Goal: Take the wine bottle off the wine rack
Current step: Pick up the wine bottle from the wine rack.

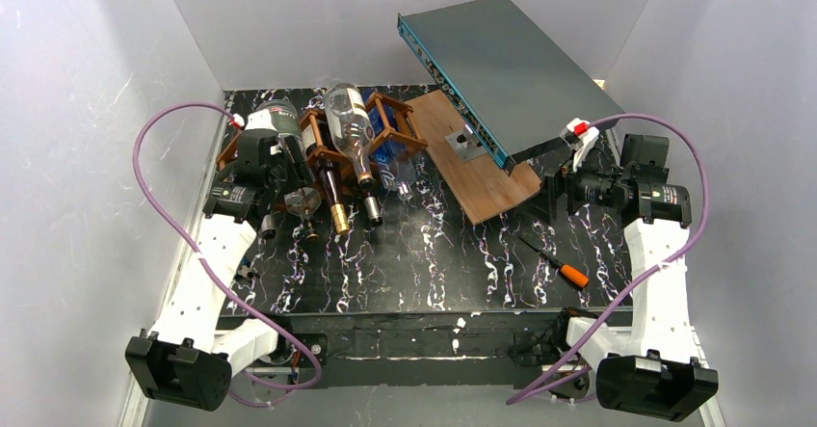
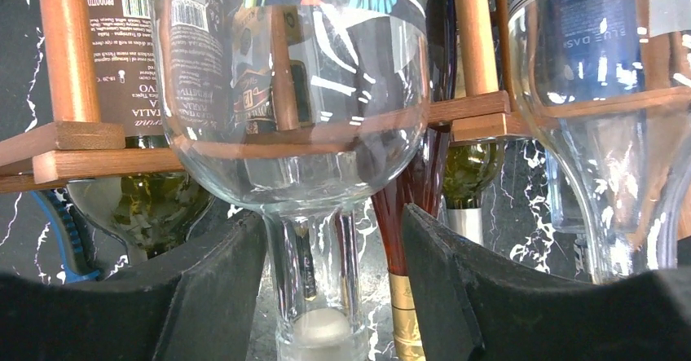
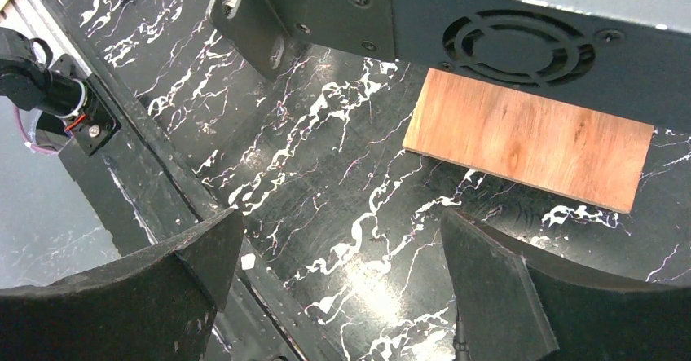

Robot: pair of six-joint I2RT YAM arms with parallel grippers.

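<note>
The wine rack (image 1: 390,123), a reddish-brown lattice, stands at the back left with several bottles lying in its cells. In the left wrist view its bars (image 2: 81,145) cross behind a clear wine bottle (image 2: 310,133) whose neck points toward the camera. My left gripper (image 2: 332,214) straddles that neck: the left finger lies against the glass and a small gap remains at the right finger. A red bottle with gold foil (image 2: 405,296) lies just to the right. From above, the left gripper (image 1: 289,196) is at the rack's near left side. My right gripper (image 3: 341,222) hangs open over bare tabletop.
A grey-blue metal case (image 1: 501,61) leans at the back right over a flat wooden board (image 1: 477,162). An orange-handled screwdriver (image 1: 561,264) lies on the black marbled table in front of the right arm. White walls enclose the sides.
</note>
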